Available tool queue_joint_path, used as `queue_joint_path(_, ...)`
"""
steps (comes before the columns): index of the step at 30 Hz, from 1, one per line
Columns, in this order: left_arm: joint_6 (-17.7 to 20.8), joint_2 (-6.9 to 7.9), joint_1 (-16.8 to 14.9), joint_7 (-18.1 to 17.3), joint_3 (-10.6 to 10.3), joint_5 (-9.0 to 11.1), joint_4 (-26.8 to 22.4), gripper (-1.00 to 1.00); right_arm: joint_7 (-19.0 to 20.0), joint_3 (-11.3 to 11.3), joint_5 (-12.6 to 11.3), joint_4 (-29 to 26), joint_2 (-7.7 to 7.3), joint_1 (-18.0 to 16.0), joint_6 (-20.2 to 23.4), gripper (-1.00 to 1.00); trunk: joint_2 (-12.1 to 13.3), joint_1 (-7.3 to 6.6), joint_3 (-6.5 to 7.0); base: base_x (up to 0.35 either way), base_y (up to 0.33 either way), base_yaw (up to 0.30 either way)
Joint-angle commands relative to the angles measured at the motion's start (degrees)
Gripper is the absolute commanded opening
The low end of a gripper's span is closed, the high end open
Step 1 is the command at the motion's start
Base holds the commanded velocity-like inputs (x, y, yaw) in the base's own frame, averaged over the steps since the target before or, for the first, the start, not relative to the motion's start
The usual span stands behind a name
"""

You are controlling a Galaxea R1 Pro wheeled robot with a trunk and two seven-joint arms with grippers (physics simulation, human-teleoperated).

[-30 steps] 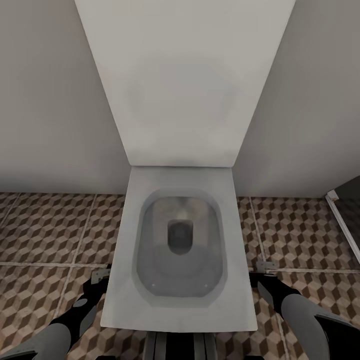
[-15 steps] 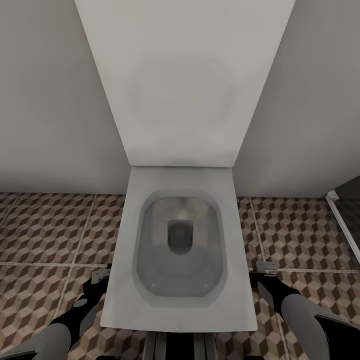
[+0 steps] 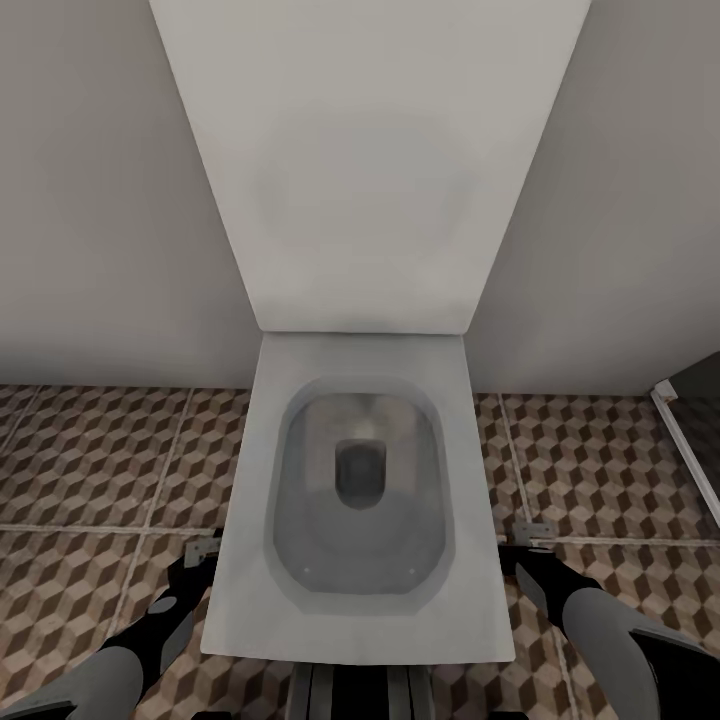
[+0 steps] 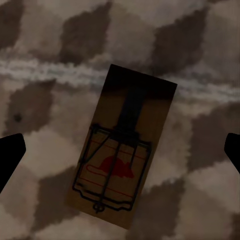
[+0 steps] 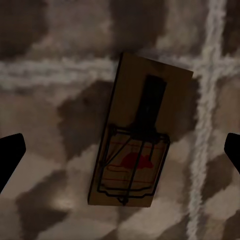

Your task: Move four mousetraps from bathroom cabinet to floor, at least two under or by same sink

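We see 2 mousetraps flat on the bathroom floor [image 3: 90,460], one [image 4: 122,150] under each wide, empty gripper. Light, stiff, likely snappy; we'd pinch the wooden long edges, clear of the wire.

Both arms are grey shells with black joints and black wrists. A small grey metal bracket tops the left pincer [image 3: 202,549] and the right pincer [image 3: 534,532]. On the wrist cams the fingertips [image 4: 11,156] are plain black blocks, no markings or cables that I can spot.
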Motion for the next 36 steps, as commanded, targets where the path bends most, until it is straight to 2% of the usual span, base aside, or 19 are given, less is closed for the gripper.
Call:
queue_joint_path(1,-0.17,-0.01,-0.02,-0.03,0.20,-0.16,0.06,1.00,-0.04,-0.43,0.60,-0.09,0.03,-0.01,0.32,1.00,-0.01,-0.01,-0.03,-0.007,0.000,0.000)
queue_joint_path(11,0.87,-0.18,0.03,0.05,0.44,0.04,-0.48,1.00,-0.04,-0.43,0.61,-0.09,0.02,-0.01,0.28,1.00,-0.01,-0.01,-0.03,-0.182,0.000,0.000)
queue_joint_path(36,1.99,-0.09,0.05,-0.12,0.24,-0.07,-0.73,1.00,-0.04,-0.43,0.69,-0.09,0.02,-0.01,0.23,1.00,-0.01,-0.01,-0.03,-0.335,0.000,0.000)
